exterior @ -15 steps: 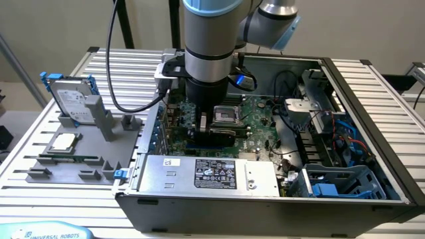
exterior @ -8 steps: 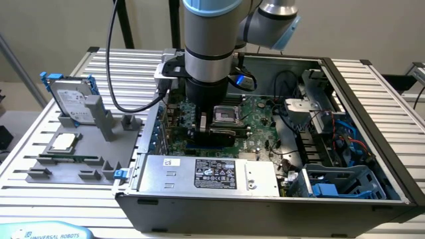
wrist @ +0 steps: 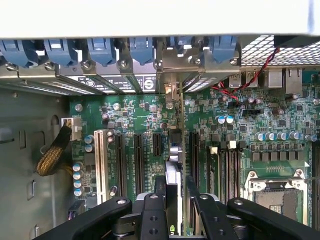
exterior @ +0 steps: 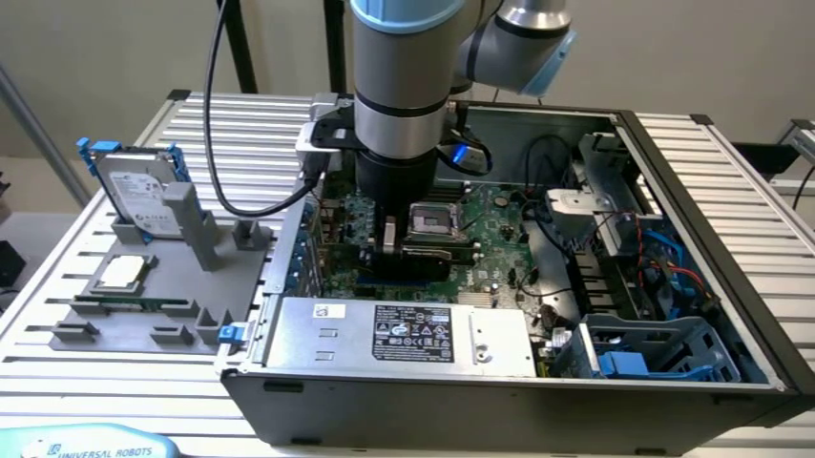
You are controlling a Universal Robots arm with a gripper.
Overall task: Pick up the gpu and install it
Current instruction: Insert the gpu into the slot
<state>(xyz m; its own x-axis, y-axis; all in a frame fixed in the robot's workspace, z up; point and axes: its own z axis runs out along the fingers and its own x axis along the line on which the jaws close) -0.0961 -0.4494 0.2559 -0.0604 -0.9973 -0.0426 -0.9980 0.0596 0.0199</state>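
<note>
the arm points straight down, its end effector [wrist: 174,200] clamped, fingers [wrist: 153,212] partly closed.

Even, soft overhead light; wrist view glares white along the case edge [wrist: 150,17].

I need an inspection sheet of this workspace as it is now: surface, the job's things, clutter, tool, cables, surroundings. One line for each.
Surface: slatted metal table, carrying an open computer case and a grey parts holder.
Job's things: gpu held on edge between the tool's fingers, above the motherboard and its expansion slots.
Clutter: hard drive with blue rails upright in the holder; a processor chip and a memory strip beside it.
Tool: tool shut on the gpu, inside the case.
Cables: black cable hanging beside the arm; red wires in the case.
Surroundings: plain wall.
</note>
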